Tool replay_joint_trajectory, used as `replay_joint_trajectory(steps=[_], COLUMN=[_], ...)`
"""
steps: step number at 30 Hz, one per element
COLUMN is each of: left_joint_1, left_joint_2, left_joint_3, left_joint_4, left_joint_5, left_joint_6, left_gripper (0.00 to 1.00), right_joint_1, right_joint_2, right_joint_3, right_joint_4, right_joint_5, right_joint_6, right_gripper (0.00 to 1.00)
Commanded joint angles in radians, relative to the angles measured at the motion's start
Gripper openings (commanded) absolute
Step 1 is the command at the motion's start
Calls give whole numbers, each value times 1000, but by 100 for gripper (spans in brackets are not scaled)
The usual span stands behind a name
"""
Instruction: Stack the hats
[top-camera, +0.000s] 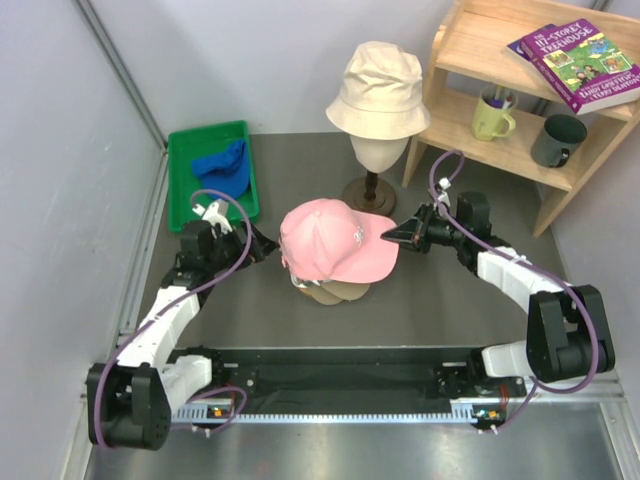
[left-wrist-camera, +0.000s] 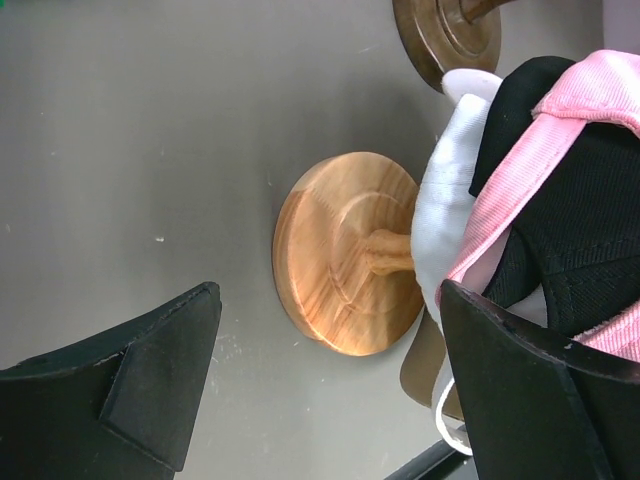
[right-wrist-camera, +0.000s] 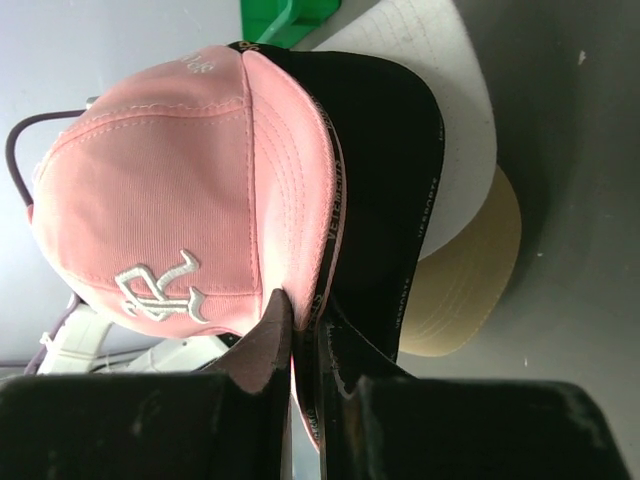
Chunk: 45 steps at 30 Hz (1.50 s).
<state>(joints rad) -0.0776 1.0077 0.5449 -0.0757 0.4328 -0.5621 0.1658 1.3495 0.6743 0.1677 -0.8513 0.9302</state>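
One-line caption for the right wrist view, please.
Brim of the pink cap pinched in the shut right gripper, stacked over the white cap and tan cap.

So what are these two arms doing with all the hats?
They are stacking hats. The right gripper is pinching the brim of the pink cap, which sits on top of a white cap and a tan cap. The left gripper is open beside the pile. A blue cap lies in the green tray.
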Motion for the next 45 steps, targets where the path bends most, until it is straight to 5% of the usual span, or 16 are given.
replay_joint_trajectory(steps=[1,4,7,8,11,14,23,31,45], left_joint_1=[1,1,1,1,1,1,1,1,4], left_joint_2=[3,-14,-21,-21,-23,-27,-116,-71,573], left_joint_3=[-20,-14,1,6,26,53,256,475,794], left_joint_4=[-18,-6,-3,-3,-9,-39,-332,-500,-270], left_joint_5=[-6,-11,-14,-14,-23,-48,-248,-595,-839], left_joint_6=[22,7,-4,-7,-12,-10,99,284,321], left_gripper=[94,94,94,94,94,95,99,99,96], right_joint_1=[-17,-17,-15,-15,-15,-17,-80,-149,-147], right_joint_2=[46,39,27,20,7,-3,-168,-285,-242], right_joint_3=[-50,-47,-36,-33,-21,-9,24,163,183], right_joint_4=[-194,-188,-175,-175,-191,-212,-296,-445,-240], right_joint_5=[308,298,285,284,293,294,365,535,563], right_joint_6=[-189,-192,-197,-199,-217,-240,-240,-369,-292], right_gripper=[1,7,35,51,70,79,93,95,93])
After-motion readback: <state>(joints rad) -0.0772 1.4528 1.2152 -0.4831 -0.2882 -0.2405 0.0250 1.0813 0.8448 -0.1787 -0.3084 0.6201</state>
